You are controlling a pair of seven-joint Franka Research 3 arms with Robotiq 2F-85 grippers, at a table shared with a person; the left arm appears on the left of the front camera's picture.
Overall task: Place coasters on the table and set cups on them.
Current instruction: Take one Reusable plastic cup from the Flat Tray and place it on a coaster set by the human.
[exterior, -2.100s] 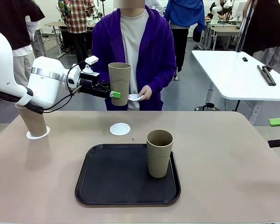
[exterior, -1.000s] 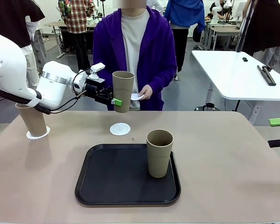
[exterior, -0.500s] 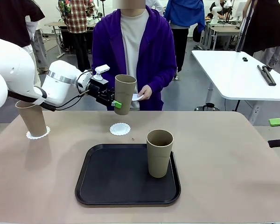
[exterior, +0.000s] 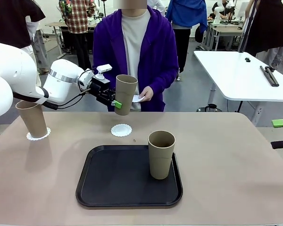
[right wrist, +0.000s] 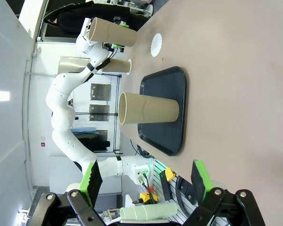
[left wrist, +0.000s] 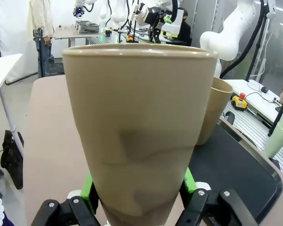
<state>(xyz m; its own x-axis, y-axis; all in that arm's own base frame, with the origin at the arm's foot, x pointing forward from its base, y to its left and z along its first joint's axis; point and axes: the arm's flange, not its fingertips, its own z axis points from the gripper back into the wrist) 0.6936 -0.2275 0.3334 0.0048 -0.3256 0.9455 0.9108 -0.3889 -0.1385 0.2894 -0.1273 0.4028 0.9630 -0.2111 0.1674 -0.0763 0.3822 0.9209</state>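
Observation:
My left gripper is shut on a tan cup and holds it slightly tilted in the air, above and behind an empty white coaster on the table. In the left wrist view this cup stands between the green pads. A second cup stands on a coaster at the far left. The third cup stands on the black tray. The person's hand holds another coaster. My right gripper is open and holds nothing, at the table's right edge.
The person in a purple jacket stands at the table's far side, right behind the held cup. A white table stands at the back right. In the right wrist view the tray and its cup lie ahead of my open fingers.
My left gripper has carried the cup lower and a little to the right, over the empty coaster, and tilted it slightly. The rest has stayed still.

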